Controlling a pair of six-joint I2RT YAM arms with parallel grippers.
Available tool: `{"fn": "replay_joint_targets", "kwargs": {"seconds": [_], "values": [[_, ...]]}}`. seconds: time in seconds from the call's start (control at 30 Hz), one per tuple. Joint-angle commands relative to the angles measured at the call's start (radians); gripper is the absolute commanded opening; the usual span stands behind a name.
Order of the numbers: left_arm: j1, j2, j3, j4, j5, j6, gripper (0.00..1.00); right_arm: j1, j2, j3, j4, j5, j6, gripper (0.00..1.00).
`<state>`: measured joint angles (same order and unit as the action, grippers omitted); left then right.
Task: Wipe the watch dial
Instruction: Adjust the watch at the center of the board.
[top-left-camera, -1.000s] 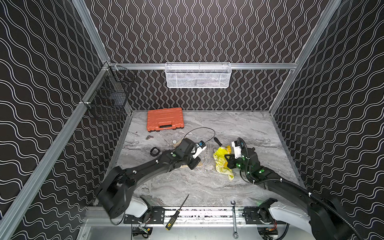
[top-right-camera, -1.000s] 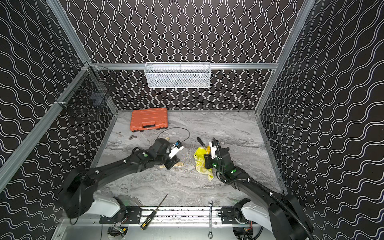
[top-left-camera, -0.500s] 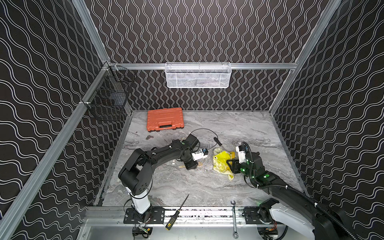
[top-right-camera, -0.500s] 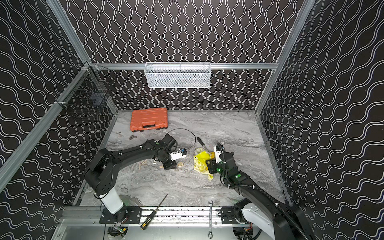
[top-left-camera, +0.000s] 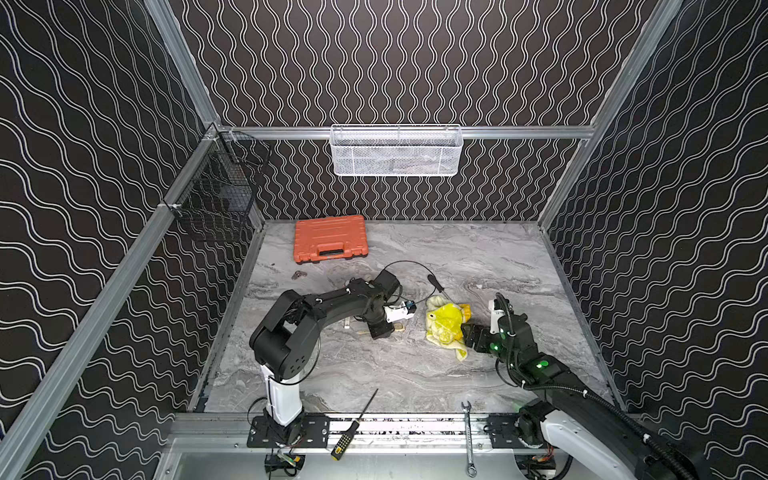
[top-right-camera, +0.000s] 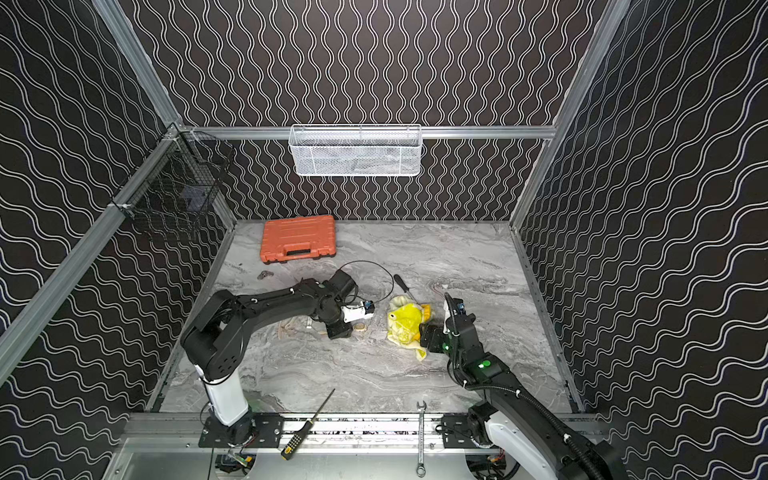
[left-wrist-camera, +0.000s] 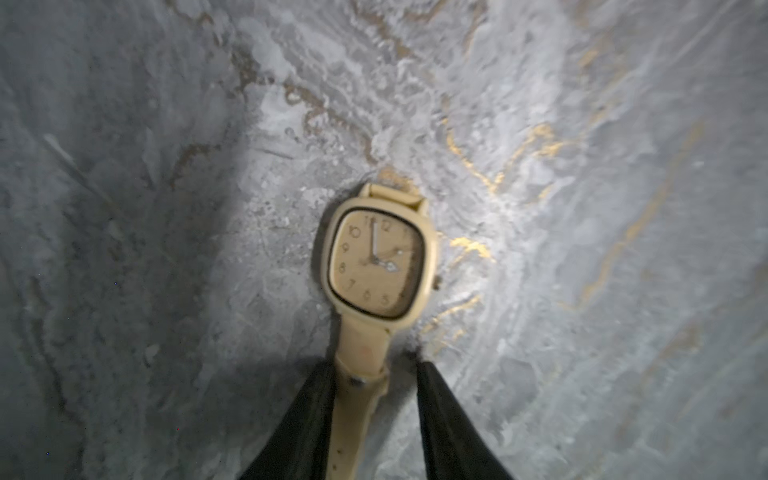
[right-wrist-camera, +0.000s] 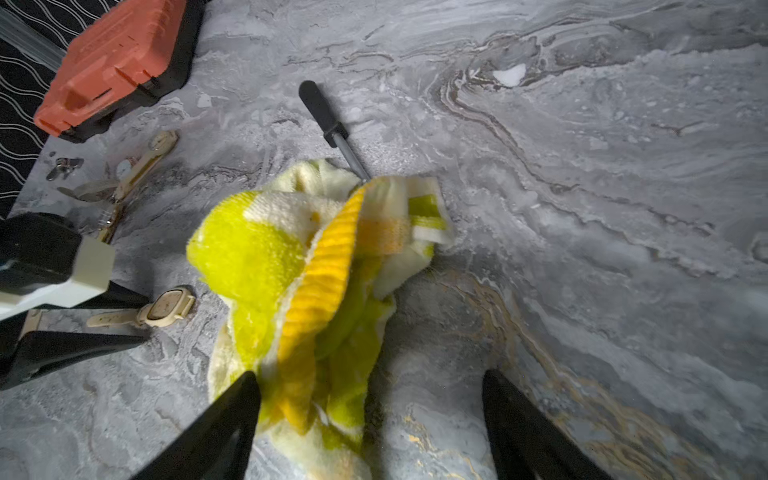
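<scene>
The cream watch lies face up on the marble table, its square dial (left-wrist-camera: 376, 266) uncovered; it also shows in the right wrist view (right-wrist-camera: 166, 308) and small in a top view (top-left-camera: 400, 327). My left gripper (left-wrist-camera: 374, 368) points down at the table, open, straddling the watch's strap; one finger touches the strap and the other stands clear of it. A crumpled yellow cloth (top-left-camera: 444, 326) lies on the table to the right of the watch. My right gripper (right-wrist-camera: 370, 376) is open wide at the cloth's near edge, with a corner of cloth (right-wrist-camera: 291, 257) beside one finger and not pinched.
A black-handled screwdriver (top-left-camera: 436, 284) lies just behind the cloth. An orange case (top-left-camera: 330, 238) sits at the back left. Loose strap pieces (right-wrist-camera: 141, 162) lie left of the left gripper. A screwdriver (top-left-camera: 353, 426) and a wrench (top-left-camera: 468, 432) rest on the front rail.
My right gripper has opened and let go of the cloth, which now lies on the table, and has drawn back to the right. The left arm's elbow has risen and its gripper stands over the strap.
</scene>
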<state>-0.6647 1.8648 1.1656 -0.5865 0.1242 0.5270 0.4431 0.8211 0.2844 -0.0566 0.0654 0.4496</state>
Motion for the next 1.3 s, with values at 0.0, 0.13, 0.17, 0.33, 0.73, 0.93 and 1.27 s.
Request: {"fn": "replay_joint_targets", "kwargs": {"seconds": [0.0, 0.13, 0.17, 0.33, 0.73, 0.93, 1.27], "values": [[0.002, 0.032, -0.001, -0.04, -0.096, -0.025, 0.37, 0.0, 0.021, -0.001, 0.013, -0.006, 0.015, 0.87], [0.001, 0.054, 0.003, -0.058, -0.107, -0.043, 0.33, -0.001, 0.032, 0.0, 0.017, -0.007, 0.014, 0.87], [0.001, 0.053, 0.003, -0.057, -0.11, -0.05, 0.31, 0.0, 0.031, -0.002, 0.02, -0.009, 0.013, 0.87], [0.002, 0.04, -0.001, -0.045, -0.097, -0.073, 0.23, 0.0, 0.03, -0.007, 0.027, -0.008, 0.014, 0.87], [0.033, 0.021, 0.031, 0.006, -0.156, -0.147, 0.2, 0.0, 0.029, -0.01, 0.022, -0.01, 0.014, 0.87], [0.107, 0.013, 0.036, 0.083, -0.133, -0.214, 0.19, 0.0, 0.032, -0.009, 0.023, -0.019, 0.012, 0.87], [0.256, 0.129, 0.182, 0.085, -0.082, -0.573, 0.19, 0.0, 0.069, 0.004, 0.018, -0.032, 0.009, 0.87]]}}
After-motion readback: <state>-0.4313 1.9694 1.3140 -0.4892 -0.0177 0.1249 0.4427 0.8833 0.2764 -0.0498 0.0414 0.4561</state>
